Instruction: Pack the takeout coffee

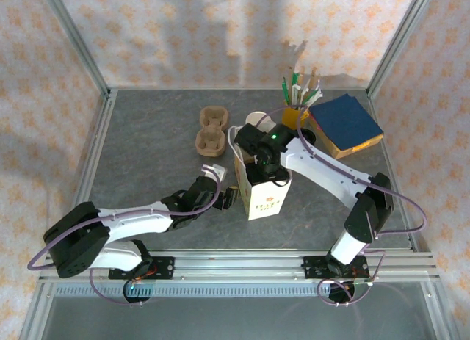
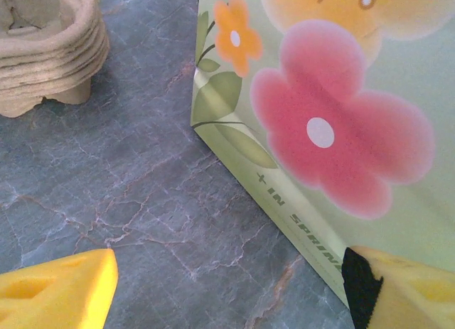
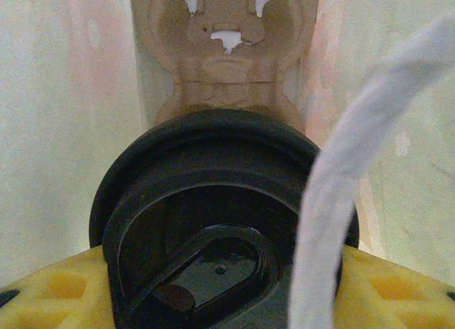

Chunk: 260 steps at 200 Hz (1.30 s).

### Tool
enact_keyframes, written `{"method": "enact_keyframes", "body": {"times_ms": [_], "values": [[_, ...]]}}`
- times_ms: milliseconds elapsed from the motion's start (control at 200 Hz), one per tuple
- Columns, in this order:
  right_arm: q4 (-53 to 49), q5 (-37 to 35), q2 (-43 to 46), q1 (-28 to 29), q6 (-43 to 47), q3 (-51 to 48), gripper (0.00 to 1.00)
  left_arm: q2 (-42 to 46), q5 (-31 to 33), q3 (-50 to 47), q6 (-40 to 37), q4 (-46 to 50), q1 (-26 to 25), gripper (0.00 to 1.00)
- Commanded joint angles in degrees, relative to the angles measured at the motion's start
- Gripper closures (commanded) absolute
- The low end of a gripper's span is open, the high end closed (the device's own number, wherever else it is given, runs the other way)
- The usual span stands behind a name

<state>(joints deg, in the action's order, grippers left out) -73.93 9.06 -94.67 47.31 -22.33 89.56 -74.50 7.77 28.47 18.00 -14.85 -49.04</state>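
The takeout coffee's round black lid (image 3: 213,222) sits between the yellow fingers of my right gripper (image 3: 224,290), which is shut on the cup; its wall is hidden. Gripper and cup are down inside the flowered paper bag (image 1: 264,192), above a brown cardboard carrier (image 3: 227,59) at the bag's bottom. From above, the right gripper (image 1: 263,162) is in the bag's mouth. My left gripper (image 1: 225,197) is open, low at the bag's left side. Its right finger (image 2: 412,293) is against the bag wall (image 2: 341,94); the left finger (image 2: 64,293) is over bare table.
A white bag handle (image 3: 334,201) crosses in front of the lid. A stack of brown cup carriers (image 1: 211,131) lies left of the bag. Behind it are white cups (image 1: 258,121), a yellow cup of sticks (image 1: 296,114) and a blue stack (image 1: 345,125).
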Motion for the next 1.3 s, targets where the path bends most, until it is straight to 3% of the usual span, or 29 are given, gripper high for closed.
{"method": "enact_keyframes", "body": {"times_ms": [0, 691, 1296], "values": [[-1.1, -0.2, 0.4, -0.2, 0.6, -0.8, 0.52, -0.6, 0.9, 1.8, -0.6, -1.2, -0.4, 0.16], [-1.1, 0.1, 1.9, -0.2, -1.1, 2.5, 0.52, -2.7, 1.7, 1.4, 0.7, -2.9, -0.7, 0.16], [-1.1, 0.7, 5.2, -0.2, -2.3, -2.4, 0.52, -2.7, 2.6, 1.0, 1.1, -3.0, -0.7, 0.16]]}}
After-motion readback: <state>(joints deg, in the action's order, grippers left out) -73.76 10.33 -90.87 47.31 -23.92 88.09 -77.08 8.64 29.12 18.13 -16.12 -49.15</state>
